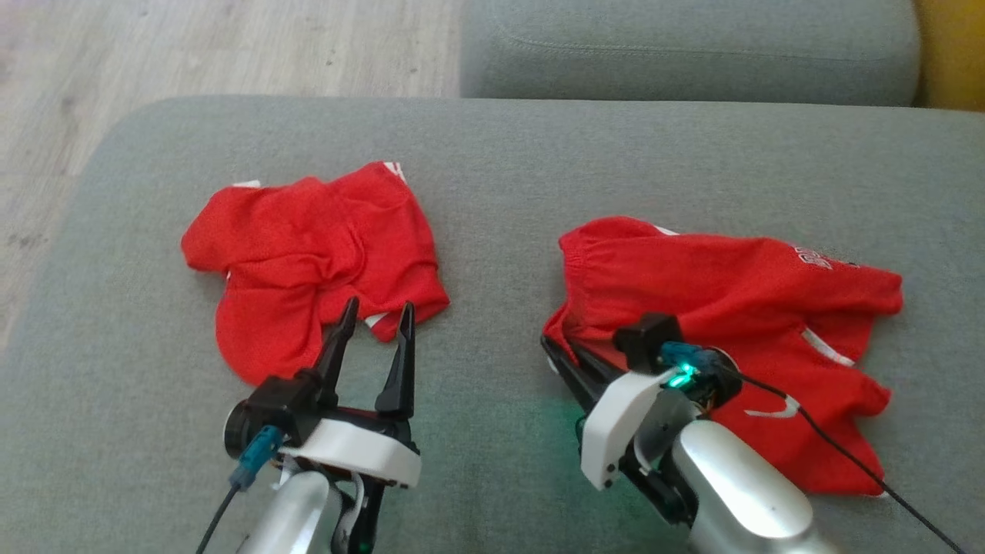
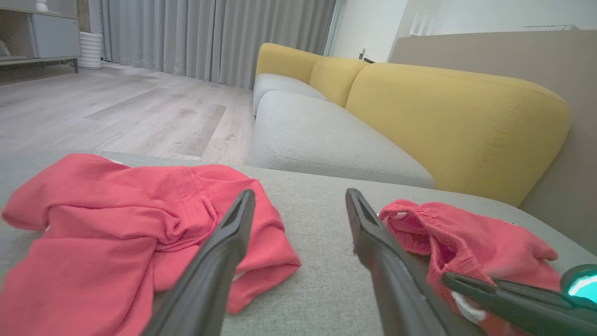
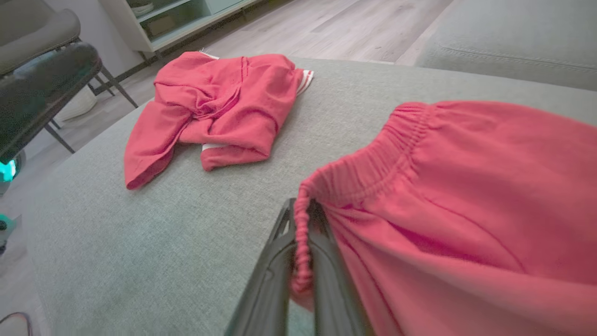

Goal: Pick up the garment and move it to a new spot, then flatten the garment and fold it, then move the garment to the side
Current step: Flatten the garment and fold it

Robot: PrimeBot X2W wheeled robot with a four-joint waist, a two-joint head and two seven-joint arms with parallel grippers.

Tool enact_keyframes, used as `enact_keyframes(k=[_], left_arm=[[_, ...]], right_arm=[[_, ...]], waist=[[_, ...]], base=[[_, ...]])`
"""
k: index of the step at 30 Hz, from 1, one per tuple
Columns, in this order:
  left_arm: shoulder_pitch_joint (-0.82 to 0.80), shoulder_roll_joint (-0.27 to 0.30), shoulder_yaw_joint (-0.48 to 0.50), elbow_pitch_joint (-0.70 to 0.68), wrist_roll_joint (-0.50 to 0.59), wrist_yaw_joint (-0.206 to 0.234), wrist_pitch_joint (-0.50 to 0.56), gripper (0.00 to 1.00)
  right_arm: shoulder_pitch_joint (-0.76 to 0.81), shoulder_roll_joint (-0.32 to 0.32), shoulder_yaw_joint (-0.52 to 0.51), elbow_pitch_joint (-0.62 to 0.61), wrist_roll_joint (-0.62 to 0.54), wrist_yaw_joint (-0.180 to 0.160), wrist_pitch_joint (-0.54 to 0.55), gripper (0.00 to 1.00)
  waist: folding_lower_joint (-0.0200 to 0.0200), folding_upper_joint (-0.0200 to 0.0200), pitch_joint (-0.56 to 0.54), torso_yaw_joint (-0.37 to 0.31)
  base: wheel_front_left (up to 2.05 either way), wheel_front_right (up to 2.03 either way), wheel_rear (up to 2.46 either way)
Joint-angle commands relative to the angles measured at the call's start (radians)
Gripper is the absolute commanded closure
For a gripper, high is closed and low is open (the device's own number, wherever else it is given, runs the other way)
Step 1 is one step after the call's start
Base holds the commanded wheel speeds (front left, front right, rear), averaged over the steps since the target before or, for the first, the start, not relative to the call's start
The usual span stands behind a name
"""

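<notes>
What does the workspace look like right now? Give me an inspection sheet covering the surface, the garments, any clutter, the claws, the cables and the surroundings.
Surface: grey cushion, bare between the garments.
Job's things: right red garment, spread but wrinkled; left red garment, crumpled, lying apart from it.
Clutter: nothing seen.
Claws: right claw shut on the right red garment's elastic waistband; left claw open, holding nothing, tips by the left red garment's near edge.
Cables: black cable trails from the right wrist across the right red garment; left wrist cable hangs from a blue plug.
Surroundings: wooden floor, sofa with yellow backrest, curtains.
</notes>
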State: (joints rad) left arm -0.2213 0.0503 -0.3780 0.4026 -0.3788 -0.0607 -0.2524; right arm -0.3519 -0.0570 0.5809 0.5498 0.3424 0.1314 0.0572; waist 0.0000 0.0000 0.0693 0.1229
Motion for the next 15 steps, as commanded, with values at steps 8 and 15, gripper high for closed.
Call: enact_keyframes(k=[8,15], left_arm=[[-0.028,0.000,0.035,-0.035,-0.006,0.010,-0.009,0.00],[-0.030,0.001,0.050,-0.037,-0.005,0.014,-0.009,0.00]], right_arm=[[-0.103,0.007,0.044,0.063,-0.003,-0.001,-0.004,0.00],[-0.100,0.007,-0.003,0.082,-0.040,-0.001,-0.047,0.00]], waist=[[0.0000,0.0000,0.025,0.018],[0.0000,0.0000,0.014,-0.022]], base=[[0.00,0.00,0.00],[0.00,0.00,0.00]])
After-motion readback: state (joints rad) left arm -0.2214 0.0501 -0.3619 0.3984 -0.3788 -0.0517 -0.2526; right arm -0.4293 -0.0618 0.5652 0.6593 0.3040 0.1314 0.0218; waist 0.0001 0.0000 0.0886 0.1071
